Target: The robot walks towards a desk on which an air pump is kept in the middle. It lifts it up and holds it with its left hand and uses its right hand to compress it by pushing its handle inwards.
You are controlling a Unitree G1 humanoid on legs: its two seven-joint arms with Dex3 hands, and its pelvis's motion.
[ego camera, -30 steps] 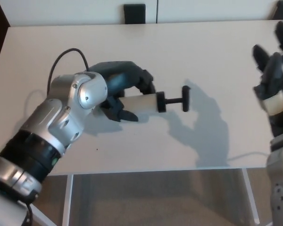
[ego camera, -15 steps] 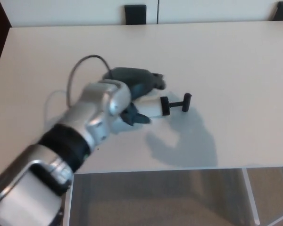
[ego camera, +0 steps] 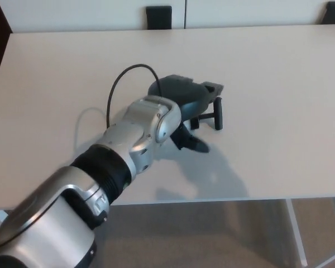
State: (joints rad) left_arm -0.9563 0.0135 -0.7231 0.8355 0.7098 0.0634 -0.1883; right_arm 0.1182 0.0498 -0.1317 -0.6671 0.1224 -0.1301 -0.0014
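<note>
A: Head view is showing the left hand (ego camera: 187, 103) wrapping over the air pump (ego camera: 204, 118), with the silver forearm crossing the picture from the lower left.

B: And where is the pump sitting?

A: Near the middle of the pale desk (ego camera: 268, 72), mostly buried under the palm. Only the black handle (ego camera: 217, 113) and its short rod are poking out on the right side of the hand.

B: Is the hand actually closing on it?

A: It is looking that way: one dark finger is curling down under the body toward the near edge, and the knuckles are covering the top. The barrel itself is hidden, so whether it is lifting off the desk I cannot tell; the shadow below is suggesting some height, nothing more.

B: Why hold it by the body and not the handle?

A: I am judging that the grip is leaving the handle free and pointing toward the robot's right, so the other hand can push it inward along the barrel.

B: And the right hand?

A: It is not showing anywhere in this picture.

B: So where is the task standing?

A: Grasp apparently made, lifting probably under way, compression not yet started.
</note>
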